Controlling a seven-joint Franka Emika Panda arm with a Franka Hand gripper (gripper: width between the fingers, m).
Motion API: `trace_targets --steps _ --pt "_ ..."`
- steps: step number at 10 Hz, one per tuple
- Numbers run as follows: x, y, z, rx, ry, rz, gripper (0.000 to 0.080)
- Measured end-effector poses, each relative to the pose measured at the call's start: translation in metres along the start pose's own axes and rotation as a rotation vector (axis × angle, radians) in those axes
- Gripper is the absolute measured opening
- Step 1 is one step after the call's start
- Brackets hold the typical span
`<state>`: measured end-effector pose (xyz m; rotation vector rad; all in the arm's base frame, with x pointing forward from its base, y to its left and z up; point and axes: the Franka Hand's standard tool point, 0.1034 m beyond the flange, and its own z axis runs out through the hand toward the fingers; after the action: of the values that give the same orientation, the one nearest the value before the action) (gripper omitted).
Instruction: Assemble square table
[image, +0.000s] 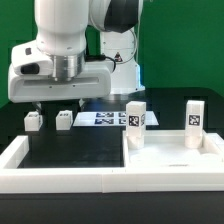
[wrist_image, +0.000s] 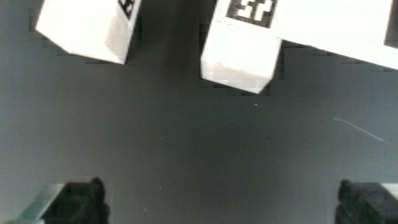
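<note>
At the near edge of the worktop: a white border wall runs along the edge and turns back at both near corners.

Just inside the wall, in the near corner on the exterior view's right: the square top, white with a raised rim, lying flat. Two legs stand upright on it, one at each far corner of the top. The first upright leg is on the exterior view's left, the second upright leg on its right. Each carries a black-and-white tag. Cannot tell whether they are fastened or only standing.

Farther back, toward the worktop's edge on the exterior view's left: the first loose leg and the second loose leg rest side by side on the black surface. They do not touch each other and sit well apart from the square top.

Near that pair, above bare worktop: the gripper, jaws spread wide, nothing between them. The wrist view agrees. The dark fingertips are far apart with bare worktop between them, and neither loose leg touches a finger.

Behind, mid-worktop: the marker board, flat, partly hidden by the first upright leg.

Toward the far edge: the arm, rising out of frame.
</note>
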<state>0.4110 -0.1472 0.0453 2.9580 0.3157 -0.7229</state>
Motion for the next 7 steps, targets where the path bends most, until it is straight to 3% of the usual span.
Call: trace_targets --steps 1,3,5,7 --pt "-0.008 -0.004 0.011 0.013 -0.026 0.027 0.0649" --pt "-0.019 -0.016 0.019 0.054 -0.075 0.049 0.0649" --pt "-0.026 -0.019 0.024 0.078 -0.123 0.055 0.0649" --pt "-0.026 -0.019 0.024 0.076 -0.124 0.054 0.0649"
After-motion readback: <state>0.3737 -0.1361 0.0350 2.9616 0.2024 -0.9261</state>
